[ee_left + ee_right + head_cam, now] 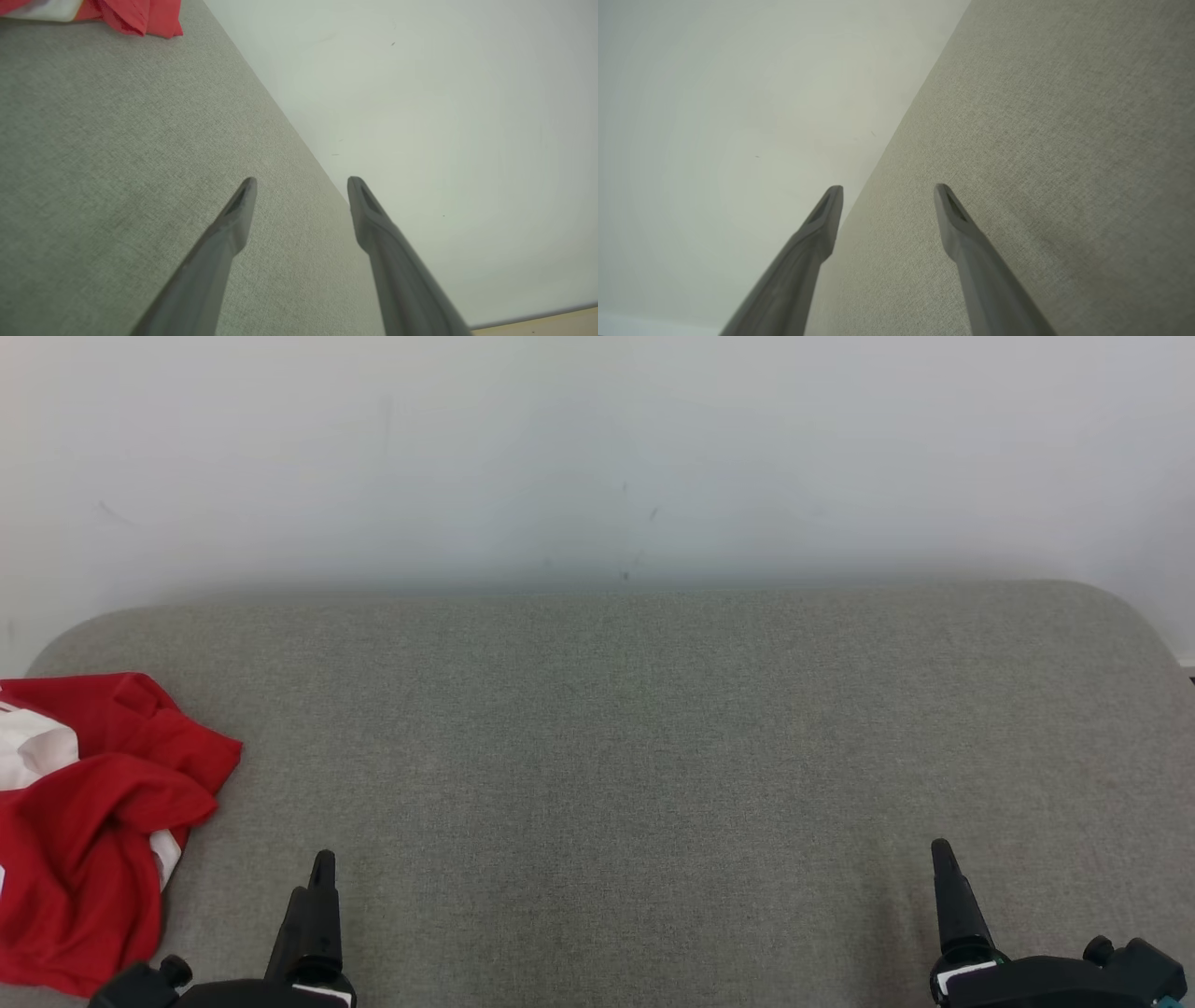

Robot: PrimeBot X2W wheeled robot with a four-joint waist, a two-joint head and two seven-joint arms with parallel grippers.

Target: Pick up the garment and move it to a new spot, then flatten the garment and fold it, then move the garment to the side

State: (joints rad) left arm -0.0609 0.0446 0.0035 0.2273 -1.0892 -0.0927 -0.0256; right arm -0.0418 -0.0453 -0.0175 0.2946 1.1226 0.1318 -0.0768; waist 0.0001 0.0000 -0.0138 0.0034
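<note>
A crumpled red garment with white patches lies bunched at the left edge of the grey fabric surface; part of it runs off the head view. Its red corner shows at the top left of the left wrist view. My left gripper stands at the lower left, just right of the garment and apart from it; in the left wrist view my left gripper is open with nothing between its fingers. My right gripper is at the lower right, far from the garment; in its wrist view my right gripper is open too.
The grey surface has rounded far corners and ends against a pale wall at the back. A strip of light floor shows beyond the surface's end in the left wrist view.
</note>
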